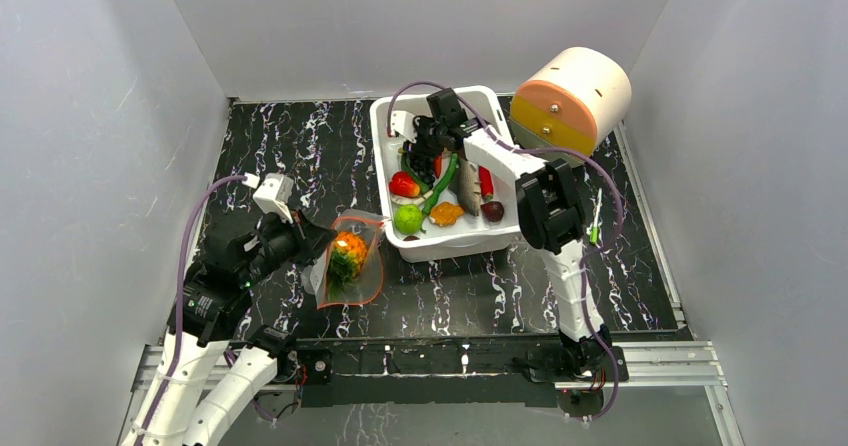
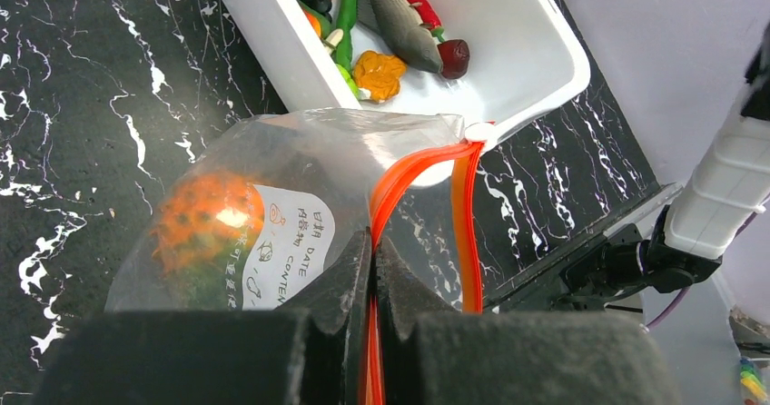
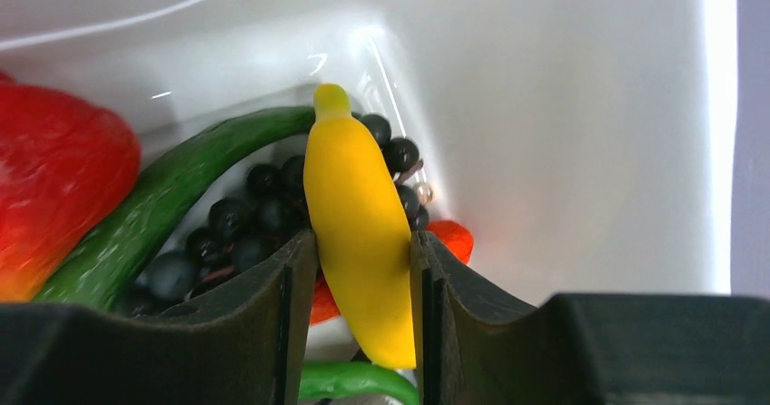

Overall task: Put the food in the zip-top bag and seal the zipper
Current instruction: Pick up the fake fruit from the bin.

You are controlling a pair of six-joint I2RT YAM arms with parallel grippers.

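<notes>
The zip-top bag (image 1: pixel 350 266) hangs left of centre in the top view, over the dark marbled table (image 1: pixel 290 146), just beside the near-left corner of the white bin (image 1: pixel 480 101); whether the two touch cannot be told. The pineapple (image 1: pixel 348 251) is seen inside the bag. Only the left wrist view shows the left gripper (image 2: pixel 372 273) clamped on the red-orange zipper (image 2: pixel 465 232), with the strip pinched between the closed fingers and the mouth held apart in a narrow loop beyond them, toward the bin. Only the right wrist view shows the right gripper (image 3: pixel 363 278) closed on the yellow banana (image 3: pixel 359 223), which is held above the dark grapes (image 3: pixel 236 223) and a long green vegetable (image 3: pixel 145 228) near a bin corner; in the top view this grip is masked by the arm. Bare table is seen at the upper left and along the bottom of the top view. The table is enclosed by grey walls (image 1: pixel 100 116) at left, back and right, and a cream-and-peach drum (image 1: pixel 572 96) stands at the bin's far right corner.
</notes>
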